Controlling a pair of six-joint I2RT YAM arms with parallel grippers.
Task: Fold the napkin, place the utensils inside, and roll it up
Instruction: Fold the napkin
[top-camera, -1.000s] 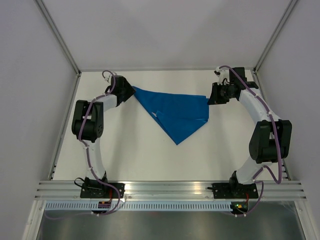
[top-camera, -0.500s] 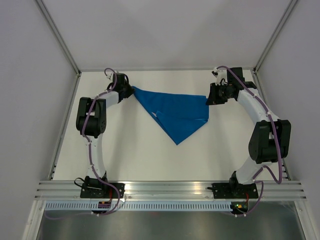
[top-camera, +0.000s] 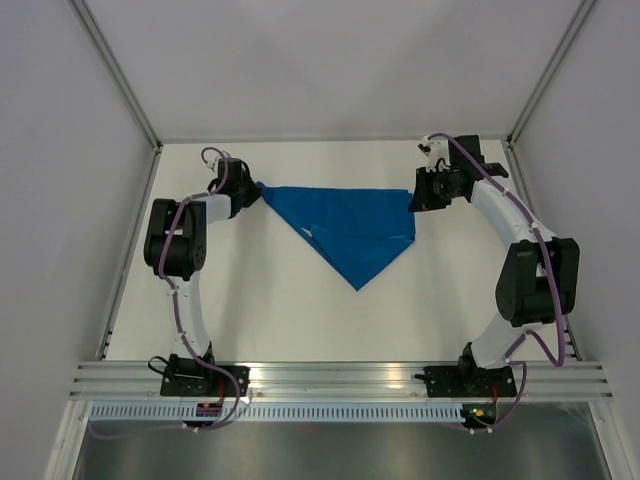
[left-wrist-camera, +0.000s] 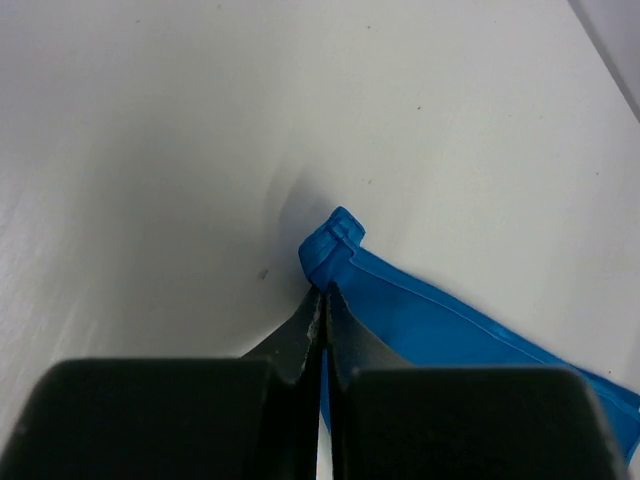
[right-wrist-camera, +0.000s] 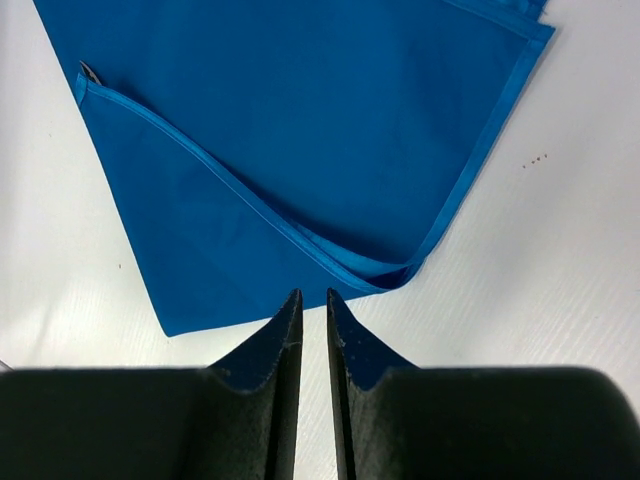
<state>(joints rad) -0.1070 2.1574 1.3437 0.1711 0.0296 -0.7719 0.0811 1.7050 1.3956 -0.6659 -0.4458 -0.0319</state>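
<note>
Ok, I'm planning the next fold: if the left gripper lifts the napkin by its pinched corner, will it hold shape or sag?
Probably sags: the napkin looks thin, and its corner bunches where the left gripper pinches it. Its folded layers would likely shift too: they lie loose on the smooth table.

Thin, smooth blue cloth napkin with stitched hems on a matt white table; brushed-metal rail.
</note>
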